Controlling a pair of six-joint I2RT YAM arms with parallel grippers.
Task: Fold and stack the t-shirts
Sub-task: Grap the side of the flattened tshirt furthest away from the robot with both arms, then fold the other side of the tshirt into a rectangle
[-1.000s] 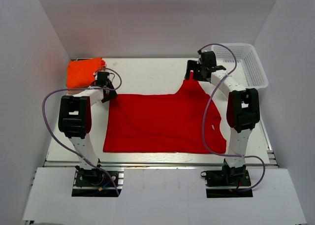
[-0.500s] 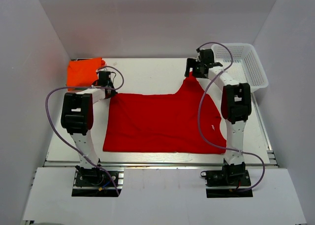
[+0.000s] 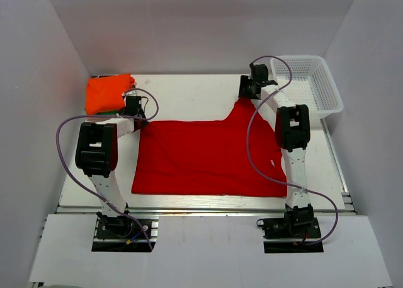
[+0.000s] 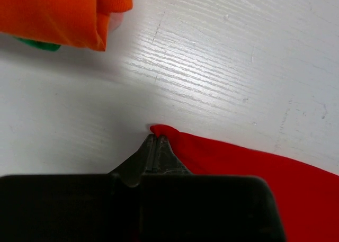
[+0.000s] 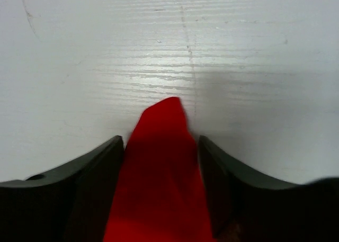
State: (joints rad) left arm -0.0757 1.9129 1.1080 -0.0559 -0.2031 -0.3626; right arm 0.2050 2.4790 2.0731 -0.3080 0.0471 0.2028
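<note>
Cloth covers most of the white surface (image 3: 189,89): the red t-shirt (image 3: 201,155) lies spread flat across the middle, between the two arms. Its near hem runs along the front edge and one far corner is drawn up into a peak on the right.

The left end effector (image 4: 157,139) sits at the shirt's far-left corner. Its fingers (image 4: 150,153) are pressed together and pinch a small nub of red fabric, which pokes out just past the tips. The rest of that edge trails off to the right, flat on the surface.

The right end effector (image 5: 160,146) is at the raised far-right peak. Its fingers (image 5: 95,170) are spread, one on each side of a narrow tongue of red cloth. The tongue fills the gap between them and ends in a point just beyond the tips. Whether the pads actually press on the fabric cannot be told.

In the far-left corner, just beyond the left end effector, the folded orange t-shirt (image 3: 107,94) rests on top of the green t-shirt (image 4: 37,44) (only a sliver of green shows beneath it). This stack is near the red shirt's corner but apart from it.

A white mesh basket (image 3: 329,89) stands at the far right, beside the right arm.
</note>
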